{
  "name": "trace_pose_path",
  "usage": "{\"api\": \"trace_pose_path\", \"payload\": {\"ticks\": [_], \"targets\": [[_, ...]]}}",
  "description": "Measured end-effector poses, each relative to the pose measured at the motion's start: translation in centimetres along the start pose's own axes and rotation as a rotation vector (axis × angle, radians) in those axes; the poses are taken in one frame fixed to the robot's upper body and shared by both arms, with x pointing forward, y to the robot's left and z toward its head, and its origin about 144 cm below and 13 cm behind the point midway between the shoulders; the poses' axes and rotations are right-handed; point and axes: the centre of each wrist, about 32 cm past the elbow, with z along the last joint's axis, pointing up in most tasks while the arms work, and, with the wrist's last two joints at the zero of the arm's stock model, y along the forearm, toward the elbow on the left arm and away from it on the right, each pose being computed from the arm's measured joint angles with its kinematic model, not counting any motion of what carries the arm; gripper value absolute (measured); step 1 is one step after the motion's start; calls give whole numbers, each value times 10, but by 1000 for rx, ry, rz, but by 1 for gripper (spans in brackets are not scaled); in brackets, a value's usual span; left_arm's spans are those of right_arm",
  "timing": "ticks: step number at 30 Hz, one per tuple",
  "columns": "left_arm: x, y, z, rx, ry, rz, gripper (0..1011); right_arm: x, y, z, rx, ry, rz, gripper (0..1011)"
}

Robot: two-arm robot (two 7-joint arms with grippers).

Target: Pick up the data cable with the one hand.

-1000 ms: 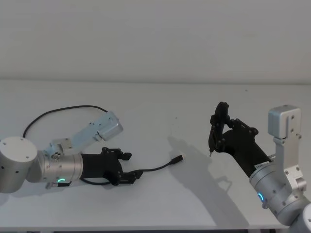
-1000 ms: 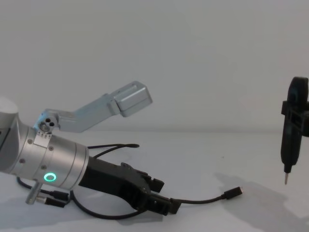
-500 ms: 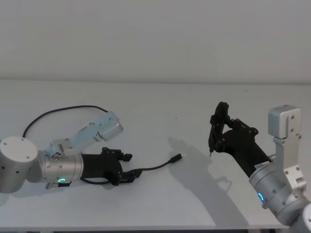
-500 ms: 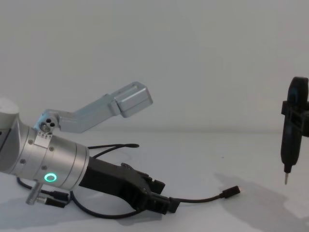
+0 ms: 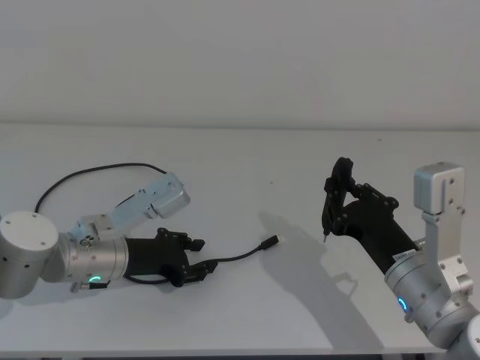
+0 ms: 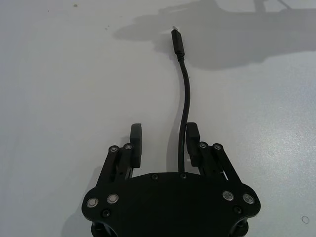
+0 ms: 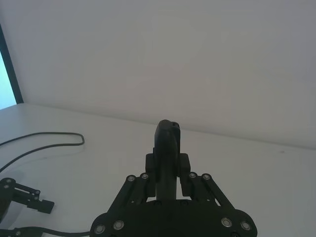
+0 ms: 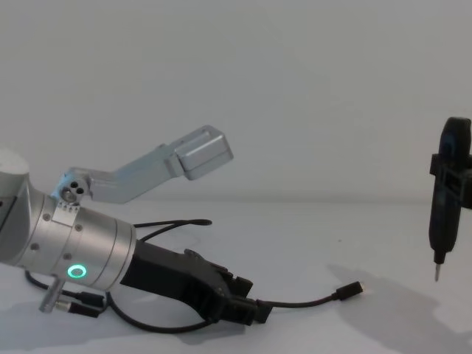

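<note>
**Head view:** A plain white table (image 5: 247, 157) runs back to a bare pale wall (image 5: 240, 60). The left gripper (image 5: 199, 256) lies low over the table's near left. Its jaws are parted around the data cable (image 5: 238, 259), which runs out to a plug (image 5: 271, 242) near the middle. A wide loop of the cable lies behind the left arm. At the right, the right gripper (image 5: 339, 211) is raised and clamped on a dark pen-like tool (image 5: 331, 201), whose thin tip points down.

**Left wrist view:** The cable passes between the two fingers (image 6: 137, 140), close against one and well clear of the other, so the jaws stand open. The plug rests ahead on the white surface, inside a grey shadow.

**Right wrist view:** The right jaws are closed tight on the tool. Beyond it are the table, the cable's loop and the same bare wall.

**Chest view:** A green ring (image 8: 74, 271) glows on the left wrist. The cable trails along the table from the left gripper to its plug. The tool hangs at the right edge, its tip above the table.
</note>
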Motion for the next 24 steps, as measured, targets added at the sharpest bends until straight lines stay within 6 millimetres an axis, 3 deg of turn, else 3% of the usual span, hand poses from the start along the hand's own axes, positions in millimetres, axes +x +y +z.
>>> {"api": "trace_pose_path", "payload": {"ticks": [24], "targets": [[0, 0, 0, 0, 0, 0, 353, 0, 0, 0, 0, 0, 0, 274]]}}
